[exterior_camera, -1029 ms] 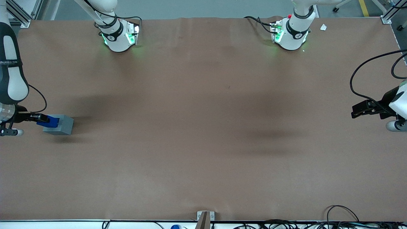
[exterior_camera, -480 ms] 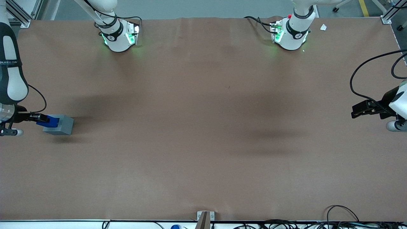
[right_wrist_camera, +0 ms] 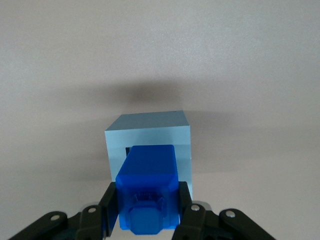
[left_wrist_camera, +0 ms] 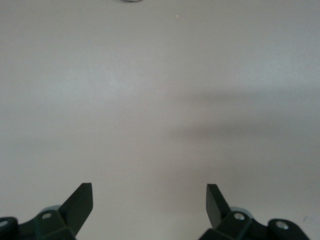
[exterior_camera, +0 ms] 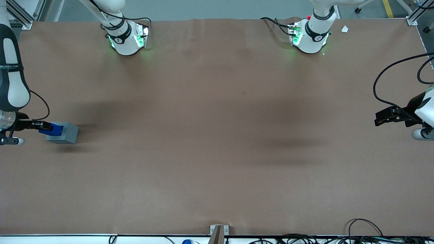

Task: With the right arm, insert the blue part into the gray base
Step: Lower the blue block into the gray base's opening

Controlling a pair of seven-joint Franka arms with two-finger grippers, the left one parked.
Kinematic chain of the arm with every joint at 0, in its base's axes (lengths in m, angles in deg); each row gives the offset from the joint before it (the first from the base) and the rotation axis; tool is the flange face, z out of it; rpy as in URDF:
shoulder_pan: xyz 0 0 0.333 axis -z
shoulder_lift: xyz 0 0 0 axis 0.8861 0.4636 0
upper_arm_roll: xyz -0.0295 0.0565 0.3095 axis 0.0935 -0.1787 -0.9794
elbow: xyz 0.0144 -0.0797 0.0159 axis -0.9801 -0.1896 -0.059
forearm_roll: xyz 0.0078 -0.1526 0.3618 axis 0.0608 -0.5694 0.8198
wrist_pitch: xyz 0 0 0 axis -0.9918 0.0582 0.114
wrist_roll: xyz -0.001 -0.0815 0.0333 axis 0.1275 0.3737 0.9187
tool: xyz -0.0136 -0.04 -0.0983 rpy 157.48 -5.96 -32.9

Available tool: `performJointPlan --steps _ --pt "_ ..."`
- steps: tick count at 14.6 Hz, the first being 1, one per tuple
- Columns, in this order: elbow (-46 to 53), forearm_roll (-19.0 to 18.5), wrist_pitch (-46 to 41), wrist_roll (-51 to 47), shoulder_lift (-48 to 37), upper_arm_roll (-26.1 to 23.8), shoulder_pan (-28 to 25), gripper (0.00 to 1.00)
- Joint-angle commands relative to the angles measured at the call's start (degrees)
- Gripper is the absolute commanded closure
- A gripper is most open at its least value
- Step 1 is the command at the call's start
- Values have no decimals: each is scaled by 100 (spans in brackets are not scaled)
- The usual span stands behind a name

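Brown tabletop (exterior_camera: 217, 135), pincer (right_wrist_camera: 147, 207) w/ blue part (right_wrist_camera: 147, 190) entering gray base (right_wrist_camera: 149, 131)

The right arm (exterior_camera: 12, 84) is a white, rounded robot limb wrapped in a black sleeve band printed with small white lettering. A thin black cable (exterior_camera: 42, 101) loops out from its side. Its wrist ends in a silver metal ring and a small white knob. The pincer (exterior_camera: 42, 128) is black, with slim flat fingers (right_wrist_camera: 107, 207) on dark brackets fixed by silver screws. Its white base (exterior_camera: 125, 39) glows green.
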Motion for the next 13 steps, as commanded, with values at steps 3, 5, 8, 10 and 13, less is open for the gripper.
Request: performJointPlan --steps 3,5,8,10,13 --pt "58 -58 8 -118 184 -75 38 90" --pt "66 -58 8 -109 184 -75 38 90" --pt "198 -58 -140 -118 184 -75 21 90" --pt "321 -76 -255 -118 184 -75 -6 90" --pt "356 -164 -256 -118 184 -84 -15 90"
